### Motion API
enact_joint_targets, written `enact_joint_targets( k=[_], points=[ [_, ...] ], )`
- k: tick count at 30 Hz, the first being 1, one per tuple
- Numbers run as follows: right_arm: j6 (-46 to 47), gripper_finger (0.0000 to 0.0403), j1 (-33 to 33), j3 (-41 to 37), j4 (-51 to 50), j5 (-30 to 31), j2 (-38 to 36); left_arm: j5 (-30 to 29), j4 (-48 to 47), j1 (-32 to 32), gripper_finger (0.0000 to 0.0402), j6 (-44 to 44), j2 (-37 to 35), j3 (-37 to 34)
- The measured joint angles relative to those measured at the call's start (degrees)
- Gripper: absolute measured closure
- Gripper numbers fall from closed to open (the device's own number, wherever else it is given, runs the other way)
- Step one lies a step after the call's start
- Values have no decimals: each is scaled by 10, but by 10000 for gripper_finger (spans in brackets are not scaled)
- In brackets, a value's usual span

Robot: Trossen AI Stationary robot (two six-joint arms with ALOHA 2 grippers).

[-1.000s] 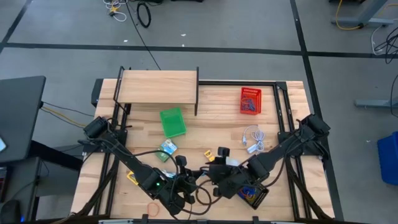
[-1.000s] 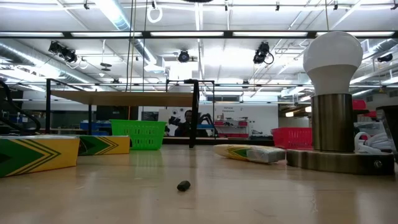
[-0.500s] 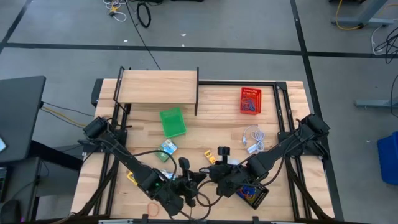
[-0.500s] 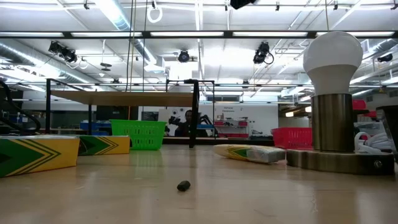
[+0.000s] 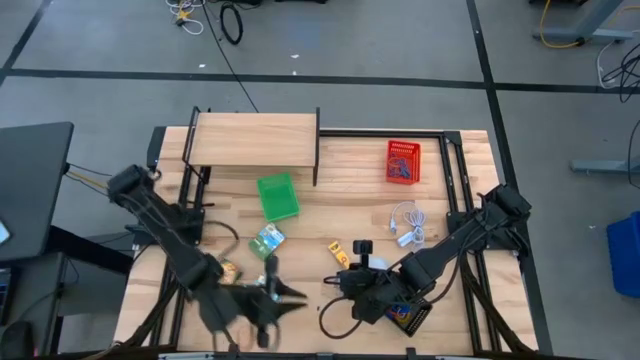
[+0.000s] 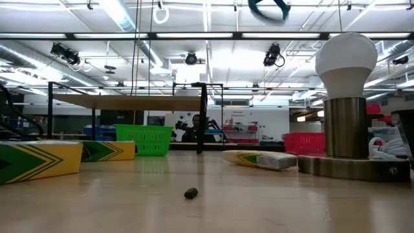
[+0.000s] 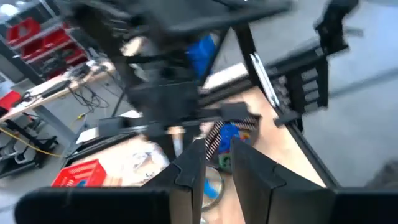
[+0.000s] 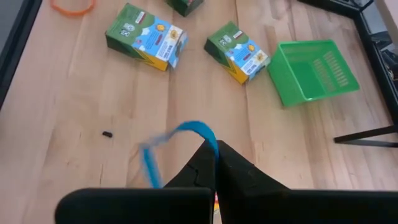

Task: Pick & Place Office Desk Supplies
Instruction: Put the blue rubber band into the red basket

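A thin blue loop (image 8: 163,142) hangs from my right gripper (image 8: 216,155), which is shut on it over the table's near middle (image 5: 336,283). My left gripper (image 5: 288,293) hovers to its left, blurred. In its wrist view the fingers stand a little apart with nothing between them (image 7: 221,168). Two green printed packets (image 8: 146,38) (image 8: 236,53) lie flat on the wood beyond the loop. An orange loop (image 8: 71,6) lies farther off. A yellow packet (image 5: 340,252) lies near the right gripper. My right gripper pinches one spot of the blue loop's band (image 8: 210,138) between its two fingertips. The fingers slant down from the table's right near side. The rest of the loop stands out past the fingertips, clear of the table.
A green basket (image 5: 278,196) sits at mid-table and a red basket (image 5: 403,161) at the far right. A wooden shelf (image 5: 255,138) stands at the far left. A white cord (image 5: 405,222) and a dark basket (image 5: 410,314) lie beside the right arm. A small dark bit (image 6: 191,193) lies on the wood.
My left gripper has drawn back from my right gripper toward the table's left edge and risen, tipping up nearer to level. The blue loop stays with my right gripper, which has kept its place.
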Motion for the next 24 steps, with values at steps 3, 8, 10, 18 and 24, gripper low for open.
enact_joint_targets(
  k=[3,8,10,18,24],
  points=[
    [-1,402,2,0,1,11,0,-15,59,-4,318,-2,-79,-101],
    [-13,402,-3,0,-19,36,-6,-14,209,11,317,-41,-216,-304],
    [-12,402,-14,0,-41,45,-15,-2,298,21,317,-45,-256,-387],
    [43,403,-70,0,-187,115,-53,45,557,52,317,-20,-302,-575],
    [76,403,-134,0,-283,153,-70,45,543,64,317,-35,-302,-594]
  ],
)
